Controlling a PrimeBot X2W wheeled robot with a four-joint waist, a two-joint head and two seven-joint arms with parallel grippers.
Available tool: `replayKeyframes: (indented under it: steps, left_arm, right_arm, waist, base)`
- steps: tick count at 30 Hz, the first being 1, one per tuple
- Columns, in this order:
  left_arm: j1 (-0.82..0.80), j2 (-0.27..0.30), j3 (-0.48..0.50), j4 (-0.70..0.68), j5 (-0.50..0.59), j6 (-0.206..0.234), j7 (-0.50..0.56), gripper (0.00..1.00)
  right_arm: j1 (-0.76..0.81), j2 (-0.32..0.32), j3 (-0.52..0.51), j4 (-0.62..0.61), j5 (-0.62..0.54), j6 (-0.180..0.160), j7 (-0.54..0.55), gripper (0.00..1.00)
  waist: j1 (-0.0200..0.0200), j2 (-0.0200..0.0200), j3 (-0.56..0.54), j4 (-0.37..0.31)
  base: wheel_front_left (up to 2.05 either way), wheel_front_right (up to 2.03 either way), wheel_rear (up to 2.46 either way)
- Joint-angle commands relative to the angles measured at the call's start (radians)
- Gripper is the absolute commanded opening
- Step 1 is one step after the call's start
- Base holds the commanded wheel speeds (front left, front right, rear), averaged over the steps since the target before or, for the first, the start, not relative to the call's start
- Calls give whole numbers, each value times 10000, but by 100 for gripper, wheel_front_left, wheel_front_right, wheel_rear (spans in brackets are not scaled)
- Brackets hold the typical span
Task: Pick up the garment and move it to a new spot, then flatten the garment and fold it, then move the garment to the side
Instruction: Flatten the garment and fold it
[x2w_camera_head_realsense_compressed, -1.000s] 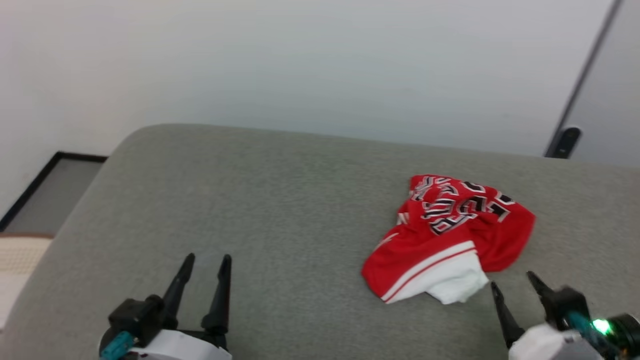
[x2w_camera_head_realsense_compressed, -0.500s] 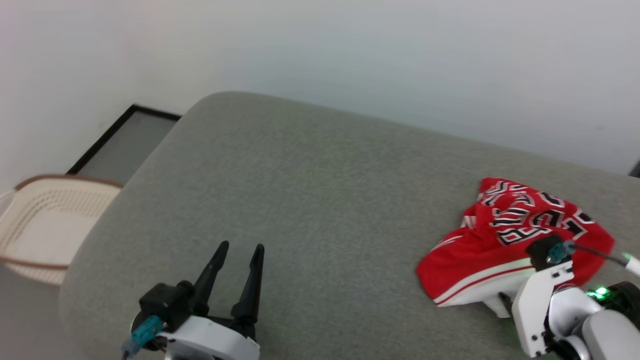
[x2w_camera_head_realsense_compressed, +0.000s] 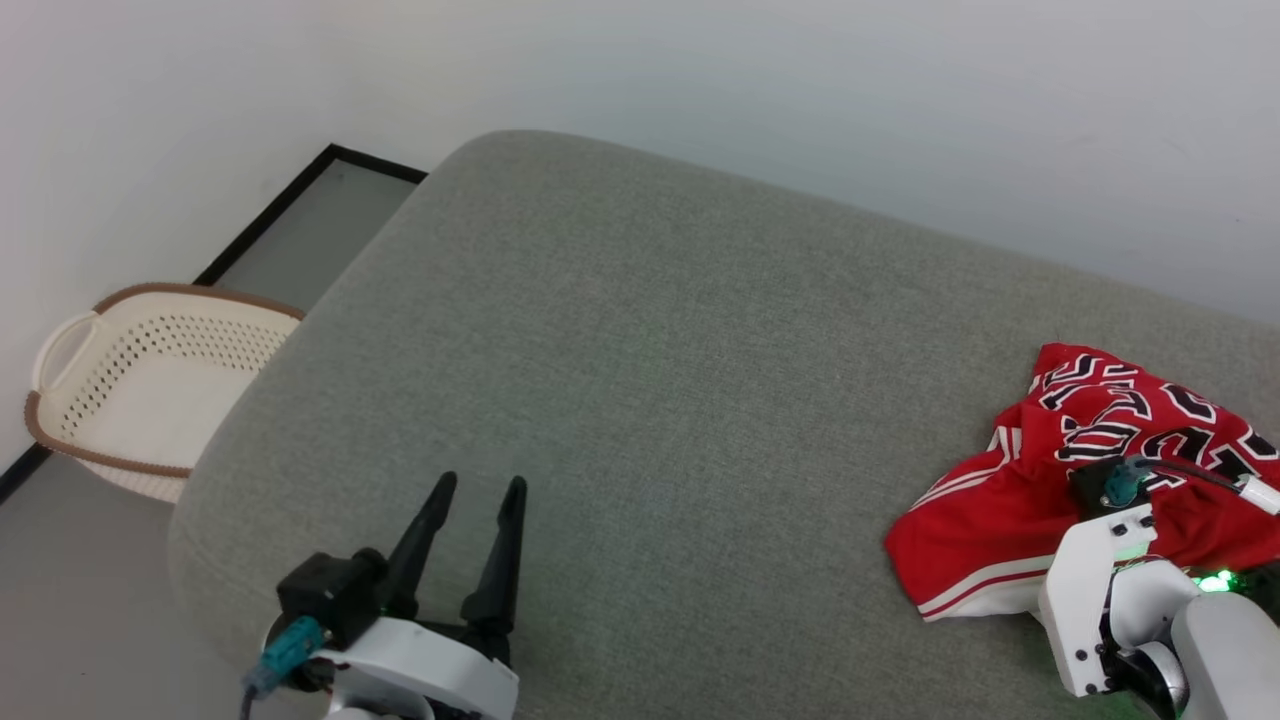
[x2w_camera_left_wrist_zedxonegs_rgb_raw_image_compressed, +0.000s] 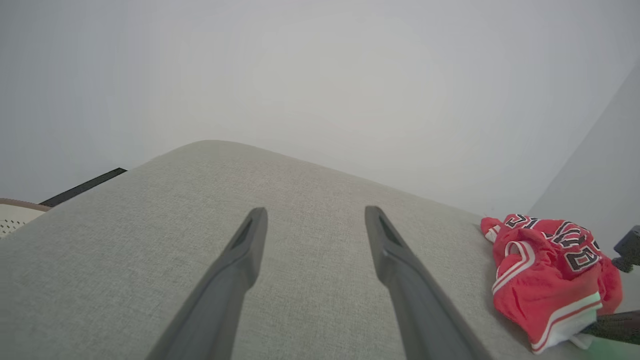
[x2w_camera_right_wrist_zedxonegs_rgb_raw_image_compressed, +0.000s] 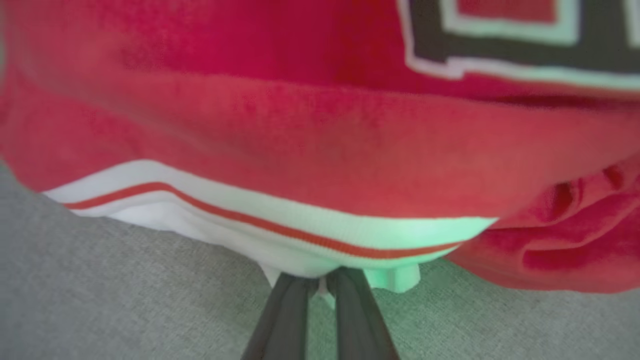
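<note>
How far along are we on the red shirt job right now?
Done: nothing yet; the crumpled red jersey T-shirt with white striped trim lies bunched on the grey fabric cushion. In hand: the right tool is closed on its white edge. The left tool stands open, apart. Left: lift, move, flatten, fold, set aside.

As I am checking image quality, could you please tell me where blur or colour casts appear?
Right wrist view: the garment is close and soft, its white trim tinted green. Head view: sharp, with a green light glowing at lower right. Left wrist view: a green cast bottom right.
</note>
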Motion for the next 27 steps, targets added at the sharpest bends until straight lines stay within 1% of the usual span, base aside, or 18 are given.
replayKeyframes:
  steps: [1,7,13,19,27]
  left_arm:
    - [22,0,103,68,-11,-22,-5,100]
    - [331,-14,424,175,79,-22,-5,100]
    - [625,-62,694,155,148,-22,-5,100]
    - [835,-37,918,34,186,-22,-5,100]
    - [920,-139,973,6,248,-23,-5,100]
  right_arm:
    - [-34,-11,47,102,135,-10,9,0]
    - [105,-60,162,-198,536,-10,98,0]
    - [402,-333,-167,-776,919,-10,150,0]
    - [864,-952,-659,-1719,1215,-10,528,0]
    - [1726,-1879,-1725,-2831,1435,-10,1304,0]
  waist:
    - [0,-1,-93,-32]
    - [0,-1,-419,-272]
    - [0,-1,-706,-633]
    - [0,-1,-843,-1187]
    - [0,-1,-773,-1907]
  base:
    - [0,0,0]
    - [0,0,0]
    - [0,0,0]
    - [0,0,0]
    - [0,0,0]
